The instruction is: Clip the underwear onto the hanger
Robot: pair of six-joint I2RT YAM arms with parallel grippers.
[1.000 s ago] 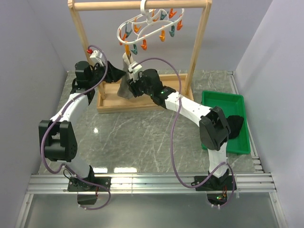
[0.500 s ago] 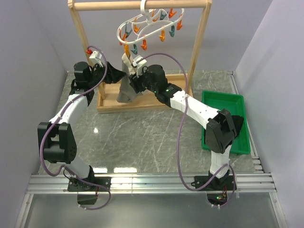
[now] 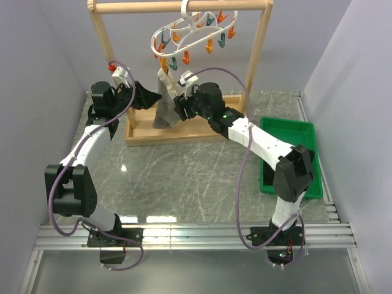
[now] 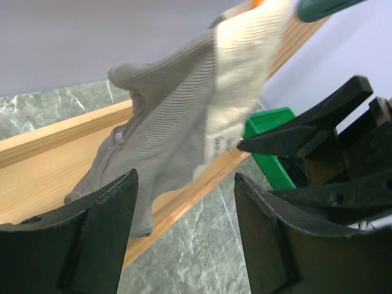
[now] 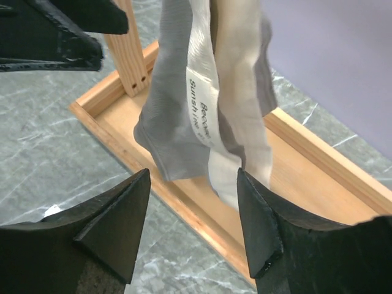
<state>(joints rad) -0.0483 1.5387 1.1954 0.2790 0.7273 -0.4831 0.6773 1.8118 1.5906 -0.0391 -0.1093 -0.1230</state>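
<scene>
Currently: underwear (image 3: 162, 101), upper centre of frame, hangs from one orange peg (image 3: 163, 63) of hanger (image 3: 195, 33), left jaws and right jaws both apart, flanking it without grip; risk judged: single-peg hold may slip if a jaw snags fabric.

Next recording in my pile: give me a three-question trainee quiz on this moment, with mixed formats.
1. True or false: the underwear lies flat on the table.
2. Which arm's base is the green tray nearer? A) left B) right
3. Fill in: the left tool and the right tool both have their jaws ____.

Key:
1. False. It hangs from a clip on the hanger, above the base of the wooden rack.
2. B.
3. Open, with neither touching the fabric.
</scene>
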